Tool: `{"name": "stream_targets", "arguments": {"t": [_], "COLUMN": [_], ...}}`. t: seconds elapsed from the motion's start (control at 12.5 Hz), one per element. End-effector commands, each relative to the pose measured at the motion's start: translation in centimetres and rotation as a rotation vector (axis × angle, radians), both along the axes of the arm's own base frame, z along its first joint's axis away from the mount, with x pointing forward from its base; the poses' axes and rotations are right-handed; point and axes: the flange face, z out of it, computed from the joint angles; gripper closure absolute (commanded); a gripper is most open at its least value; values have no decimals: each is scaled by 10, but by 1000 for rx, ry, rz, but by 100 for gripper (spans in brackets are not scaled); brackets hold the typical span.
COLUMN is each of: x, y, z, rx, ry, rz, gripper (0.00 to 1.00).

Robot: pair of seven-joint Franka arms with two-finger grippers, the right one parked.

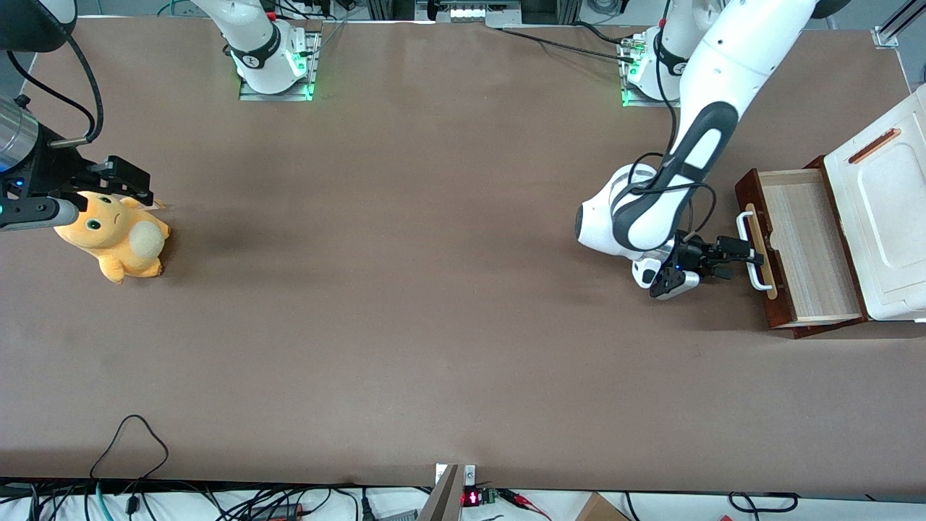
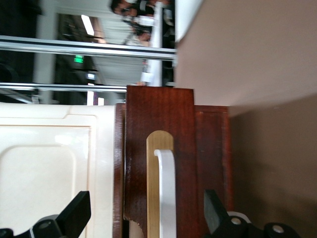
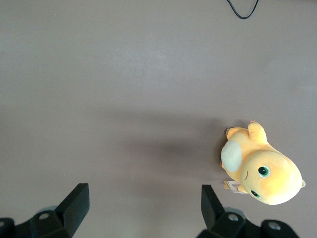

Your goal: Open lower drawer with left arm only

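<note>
— Reddish-brown wood is what the jaws face: the lower drawer (image 1: pixel 803 250), its dark wooden front carrying a white loop handle (image 2: pixel 167 191) on a pale wood strip (image 2: pixel 153 183); it sits at the working arm's end of the brown surface (image 1: pixel 434 289), already drawn well out from under the white box-like top (image 1: pixel 886 217).

— And the black two-finger gripper (image 1: pixel 739 255) of the glossy white left arm (image 1: pixel 712 130)?

— Spread wide, holding nothing; the wrist view shows one finger either side of the handle, not touching it; the handle lies straight ahead of the jaws, its long axis crossing the gap between them.

— Anything inside?

— Only light plywood floor shows; no contents visible; I judge the opening largely done.
</note>
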Motion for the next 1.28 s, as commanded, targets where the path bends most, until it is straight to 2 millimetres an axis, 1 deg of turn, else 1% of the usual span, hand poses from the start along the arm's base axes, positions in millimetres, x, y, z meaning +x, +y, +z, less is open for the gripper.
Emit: {"name": "stream_targets", "arguments": {"t": [0.0,0.16,0.24,0.32,0.4,0.48,0.64,0.8,0.88,0.96,1.04,1.12,1.2], "x": [23,34,35,36,34,34,25,18,16,13,8,3,-1], "y": [-3,-1,1,2,6,15,44,67,78,85,96,102,104], "z": [66,111,132,157,182,209,262,291,314,326,341,348,352], "rx": [-252,-496,-596,-688,-773,-858,-1050,-1182,-1220,-1243,-1278,-1306,-1306], "ry": [27,39,33,30,48,54,107,174,183,201,206,226,240], "rz": [65,122,149,175,199,219,220,204,174,142,104,78,70], "gripper": [0,0,0,0,0,0,0,0,0,0,0,0,0]}}
